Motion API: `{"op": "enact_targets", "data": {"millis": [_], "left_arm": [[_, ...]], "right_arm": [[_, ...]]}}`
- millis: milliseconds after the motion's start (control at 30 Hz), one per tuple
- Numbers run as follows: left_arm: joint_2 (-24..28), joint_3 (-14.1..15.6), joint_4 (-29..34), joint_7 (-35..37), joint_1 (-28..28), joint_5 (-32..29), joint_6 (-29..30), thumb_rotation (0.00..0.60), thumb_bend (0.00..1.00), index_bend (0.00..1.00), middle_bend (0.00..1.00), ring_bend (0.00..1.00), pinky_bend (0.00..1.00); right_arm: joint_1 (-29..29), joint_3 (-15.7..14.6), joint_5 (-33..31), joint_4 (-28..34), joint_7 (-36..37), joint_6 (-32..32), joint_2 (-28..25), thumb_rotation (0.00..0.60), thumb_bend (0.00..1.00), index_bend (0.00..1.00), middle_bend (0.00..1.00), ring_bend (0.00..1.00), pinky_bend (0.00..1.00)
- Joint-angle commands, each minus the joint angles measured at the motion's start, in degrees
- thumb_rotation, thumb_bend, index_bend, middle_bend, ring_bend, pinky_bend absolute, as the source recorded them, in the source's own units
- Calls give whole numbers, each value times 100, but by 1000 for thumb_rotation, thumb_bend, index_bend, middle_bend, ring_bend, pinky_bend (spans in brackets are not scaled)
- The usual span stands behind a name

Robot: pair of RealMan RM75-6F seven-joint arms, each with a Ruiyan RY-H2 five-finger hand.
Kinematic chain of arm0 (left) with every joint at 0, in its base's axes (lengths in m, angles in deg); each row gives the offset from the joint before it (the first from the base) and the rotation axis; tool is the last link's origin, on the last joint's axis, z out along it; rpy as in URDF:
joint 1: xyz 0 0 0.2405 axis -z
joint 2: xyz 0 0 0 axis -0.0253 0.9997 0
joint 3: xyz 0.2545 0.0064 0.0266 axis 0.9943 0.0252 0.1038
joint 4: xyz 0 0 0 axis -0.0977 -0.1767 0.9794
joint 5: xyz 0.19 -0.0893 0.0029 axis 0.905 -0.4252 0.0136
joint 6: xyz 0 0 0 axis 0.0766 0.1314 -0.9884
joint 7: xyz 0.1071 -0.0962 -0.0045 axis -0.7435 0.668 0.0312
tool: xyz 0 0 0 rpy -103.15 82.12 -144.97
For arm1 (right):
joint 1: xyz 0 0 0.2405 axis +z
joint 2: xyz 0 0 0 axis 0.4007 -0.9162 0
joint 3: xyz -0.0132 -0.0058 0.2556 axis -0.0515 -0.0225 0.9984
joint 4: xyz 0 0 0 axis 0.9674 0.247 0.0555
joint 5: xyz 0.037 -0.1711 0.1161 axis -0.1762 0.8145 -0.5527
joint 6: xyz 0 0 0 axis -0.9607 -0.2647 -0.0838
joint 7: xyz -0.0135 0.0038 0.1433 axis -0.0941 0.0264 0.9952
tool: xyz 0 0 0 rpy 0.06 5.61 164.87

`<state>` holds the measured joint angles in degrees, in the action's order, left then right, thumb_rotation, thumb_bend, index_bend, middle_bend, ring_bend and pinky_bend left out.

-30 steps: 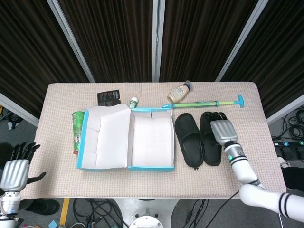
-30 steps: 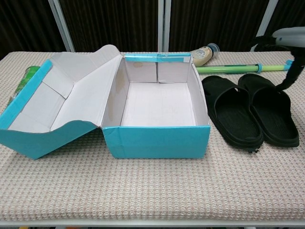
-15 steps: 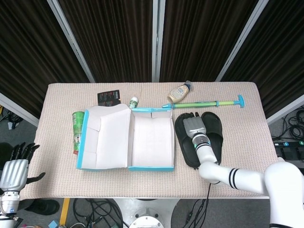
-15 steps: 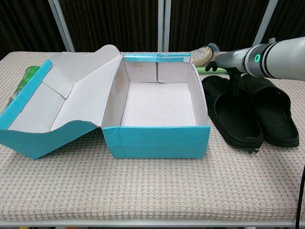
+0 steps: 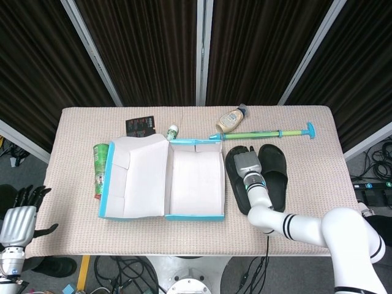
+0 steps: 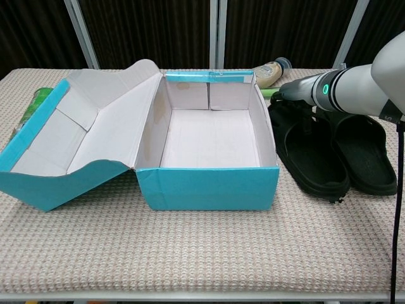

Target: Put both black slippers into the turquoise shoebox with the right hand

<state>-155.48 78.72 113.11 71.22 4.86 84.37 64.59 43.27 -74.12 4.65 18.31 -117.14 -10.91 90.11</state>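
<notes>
Two black slippers lie side by side to the right of the open turquoise shoebox [image 5: 196, 142] [image 6: 209, 189]. My right hand [image 5: 246, 163] [image 6: 292, 88] hovers over the far half of the slipper nearest the box [image 5: 237, 195] [image 6: 311, 161], its dark fingers pointing toward the far end and apart. Whether they touch the slipper is not clear. The other slipper [image 5: 274, 177] [image 6: 362, 155] lies uncovered to the right. The box is empty inside, its lid folded out to the left. My left hand [image 5: 18, 222] hangs off the table's lower left with fingers spread, holding nothing.
A mayonnaise bottle [image 5: 231, 119] and a green and turquoise rod [image 5: 269, 133] lie behind the slippers. A green can [image 5: 100, 168] sits left of the lid. A black packet [image 5: 140, 126] and a small green-capped bottle [image 5: 173, 131] lie behind the box.
My right hand has swept left, from over the outer slipper to over the slipper beside the box. Both slippers and the box stay where they were.
</notes>
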Motion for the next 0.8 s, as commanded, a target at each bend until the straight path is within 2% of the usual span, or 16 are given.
{"op": "enact_targets", "data": {"millis": [33, 233, 400, 467, 633, 700, 800], "left_arm": [[14, 11, 0, 39, 2, 6, -20, 600, 0, 161, 121, 0, 19], [33, 38, -7, 124, -8, 1, -61, 600, 0, 161, 121, 0, 19], [57, 67, -12, 242, -11, 16, -104, 600, 0, 161, 121, 0, 19], [65, 73, -15, 268, -17, 17, -108, 600, 0, 161, 121, 0, 19], [100, 105, 15, 403, -10, 53, -156, 600, 0, 161, 121, 0, 19], [114, 113, 21, 443, -7, 67, -167, 600, 0, 161, 121, 0, 19], [124, 106, 34, 426, 2, 62, -174, 600, 0, 161, 121, 0, 19]], "right_arm": [[19, -8, 12, -48, 11, -30, 37, 600, 37, 38, 130, 0, 0], [69, -47, 46, -66, -38, 19, 88, 600, 38, 65, 152, 0, 0], [-10, -25, 407, -200, 176, 110, 204, 600, 85, 232, 264, 1, 0], [-114, 39, 710, -283, 455, 47, 234, 600, 107, 313, 314, 33, 0], [-406, 216, 1470, -371, 1264, -377, 102, 600, 124, 395, 362, 90, 0], [-571, 303, 1907, -436, 1723, -580, 33, 600, 130, 421, 379, 118, 40], [-817, 465, 2499, -581, 2450, -837, -8, 600, 145, 457, 402, 160, 206]]}}
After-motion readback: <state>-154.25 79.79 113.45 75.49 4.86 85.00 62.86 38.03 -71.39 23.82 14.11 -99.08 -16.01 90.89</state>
